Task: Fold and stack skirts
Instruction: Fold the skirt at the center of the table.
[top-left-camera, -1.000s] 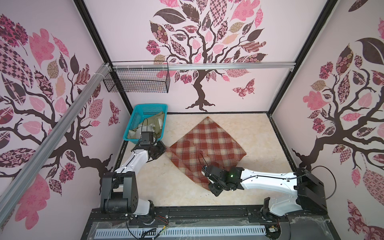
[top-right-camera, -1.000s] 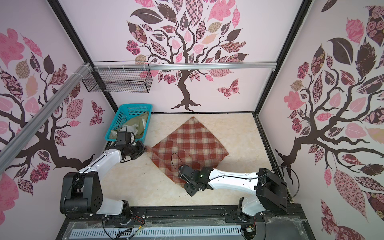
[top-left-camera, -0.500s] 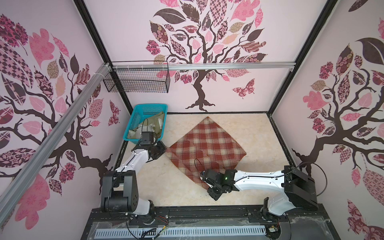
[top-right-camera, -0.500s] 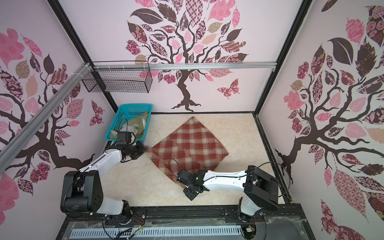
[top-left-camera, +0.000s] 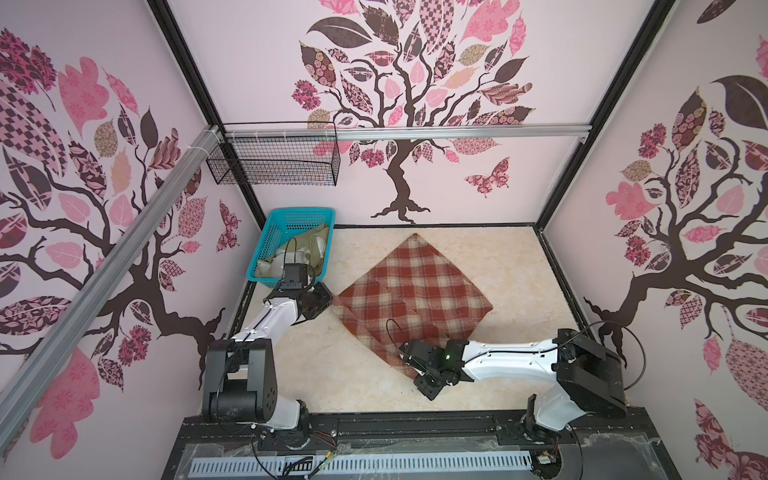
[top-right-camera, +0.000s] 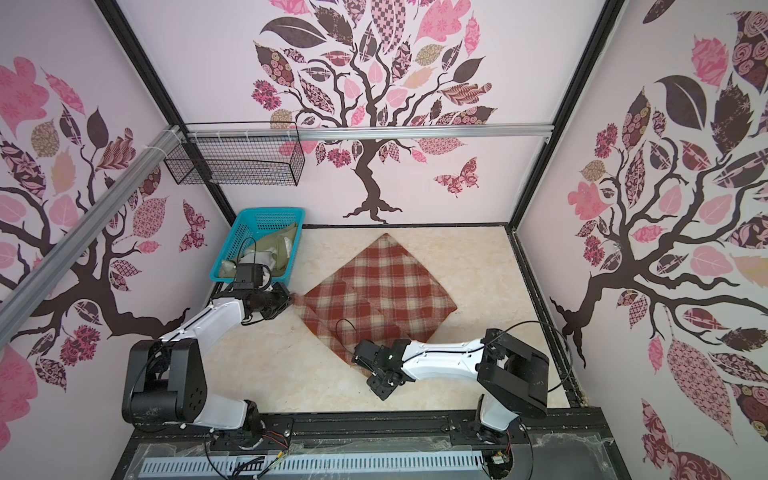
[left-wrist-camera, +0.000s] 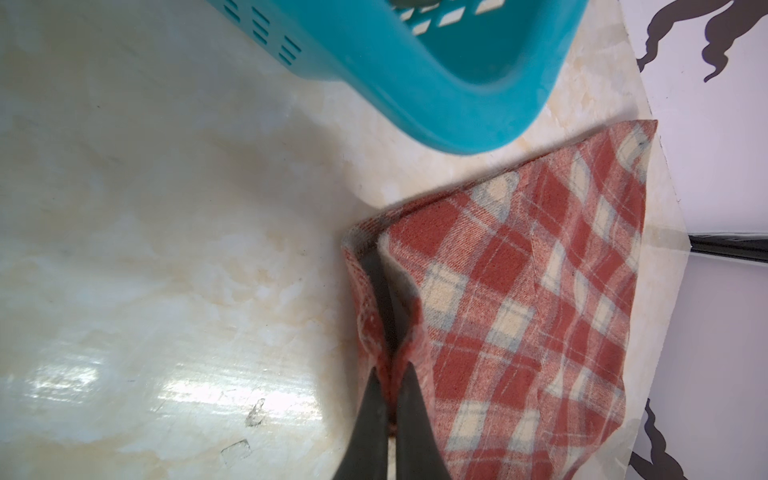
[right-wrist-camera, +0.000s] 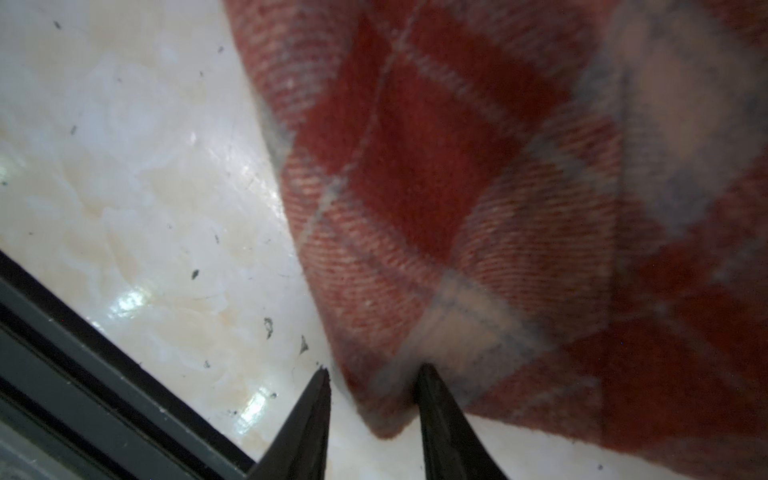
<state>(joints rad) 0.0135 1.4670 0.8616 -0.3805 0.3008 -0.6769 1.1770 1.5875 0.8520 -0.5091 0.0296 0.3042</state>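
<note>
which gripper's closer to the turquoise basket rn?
Left. The left gripper, jaws shut on a corner of the plaid skirt, sits right beside the turquoise basket. The right gripper is at the skirt's front corner, well away from it.

Woolly matt plaid skirt (top-left-camera: 415, 291) lies on glossy marbled tabletop (top-left-camera: 345, 374).
</note>
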